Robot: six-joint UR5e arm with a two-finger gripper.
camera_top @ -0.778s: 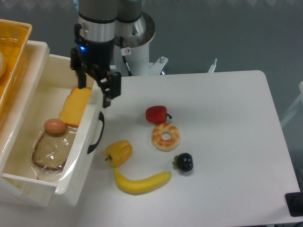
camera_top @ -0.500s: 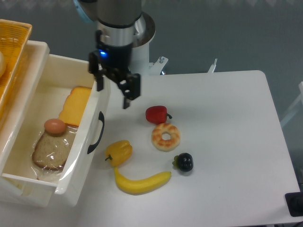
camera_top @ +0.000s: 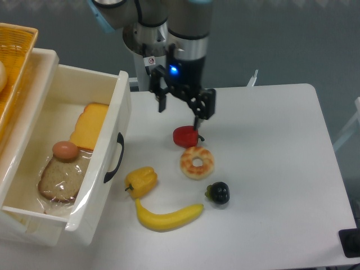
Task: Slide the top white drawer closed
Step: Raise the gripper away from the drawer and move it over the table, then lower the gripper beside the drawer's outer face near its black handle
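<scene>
Fixed camera: we note the gripper [camera_top: 180,111] has travelled right, away from the drawer's front wall where it hung 0.8 s ago, and now hangs over the worktop toward its back edge, just behind the red pepper [camera_top: 186,136]. Its fingers are spread well apart and carry nothing. The top white drawer [camera_top: 107,152] has not shifted across the three frames: it juts out fully open along the worktop's left edge, black handle [camera_top: 115,158] facing the fruit, with the bread slice [camera_top: 58,180], egg [camera_top: 65,149] and cheese [camera_top: 91,125] inside. We judge closing has not begun; the arm seems to be repositioning to come at the drawer front from the right. The yellow pepper [camera_top: 142,180] and banana [camera_top: 168,216] lie near the handle and could obstruct a low approach.
</scene>
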